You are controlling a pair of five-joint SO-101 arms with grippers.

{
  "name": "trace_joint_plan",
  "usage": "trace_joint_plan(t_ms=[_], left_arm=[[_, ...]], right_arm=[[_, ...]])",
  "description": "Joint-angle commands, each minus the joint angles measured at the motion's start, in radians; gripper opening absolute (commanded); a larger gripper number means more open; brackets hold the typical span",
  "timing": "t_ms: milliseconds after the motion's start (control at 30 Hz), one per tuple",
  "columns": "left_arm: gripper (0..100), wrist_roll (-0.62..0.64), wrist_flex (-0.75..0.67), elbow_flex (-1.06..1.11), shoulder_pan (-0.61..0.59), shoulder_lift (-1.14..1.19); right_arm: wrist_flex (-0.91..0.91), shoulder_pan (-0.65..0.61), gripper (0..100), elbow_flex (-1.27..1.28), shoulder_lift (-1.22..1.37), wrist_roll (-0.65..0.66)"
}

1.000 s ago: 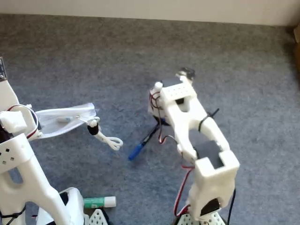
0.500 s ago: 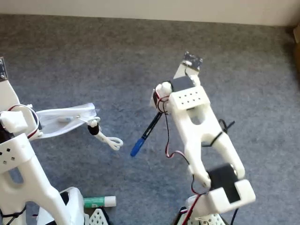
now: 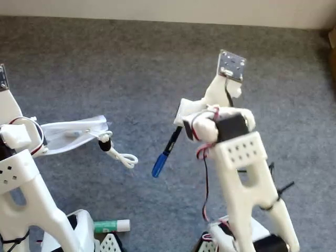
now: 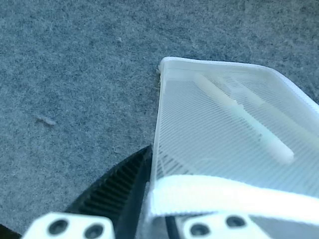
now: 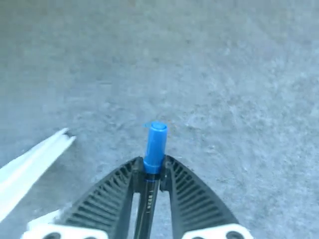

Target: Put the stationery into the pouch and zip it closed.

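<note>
Right claw (image 3: pixel 178 128), centre of the high view: closes narrowly on the pen (image 3: pixel 169 147), both fingers pressed against the black barrel. Tilts the pen so that its blue cap points toward the lower left of the frame. In the right wrist view, claw (image 5: pixel 149 167) at bottom centre, pen (image 5: pixel 155 142) rising from between the ribbed fingers, cap end out past the tips.

Left claw (image 4: pixel 149 159): clamps one edge of the pouch (image 4: pixel 224 129), with one black finger showing under the mesh. Pouch (image 3: pixel 73 131) at middle left of the high view, stretched out flat toward the centre, near end beside the left arm. White stick-shaped items (image 4: pixel 239 114) inside, seen through the mesh. Far corner of the pouch over bare carpet.

Zip cord (image 3: pixel 122 156): trails from the pouch's end toward the centre and ends in a white loop on the surface (image 3: pixel 105 63).

Between loop and blue cap: a strip of open grey carpet. Upper half of the high view: wide open surface up to the pale wall edge.

Glue stick (image 3: pixel 111 226): lies at bottom left, just beside the left arm's base, well apart from the pouch.
</note>
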Motion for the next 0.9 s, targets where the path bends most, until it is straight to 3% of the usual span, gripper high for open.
trace_joint_plan(t_ms=[0, 300, 567, 867], left_arm=[[1, 0.003, -0.02, 0.004, 0.021, 0.002], [1, 0.003, -0.02, 0.004, 0.021, 0.002], [1, 0.003, -0.02, 0.004, 0.021, 0.002], [1, 0.003, -0.02, 0.005, 0.062, 0.002]], right_arm=[[-0.005, -0.073, 0.5, -0.01, -0.137, 0.012], [-0.148, -0.234, 0.5, -0.007, -0.349, 0.014], [-0.268, -0.283, 0.5, -0.007, -0.384, 0.138], [-0.467, -0.32, 0.5, -0.007, -0.384, 0.153]])
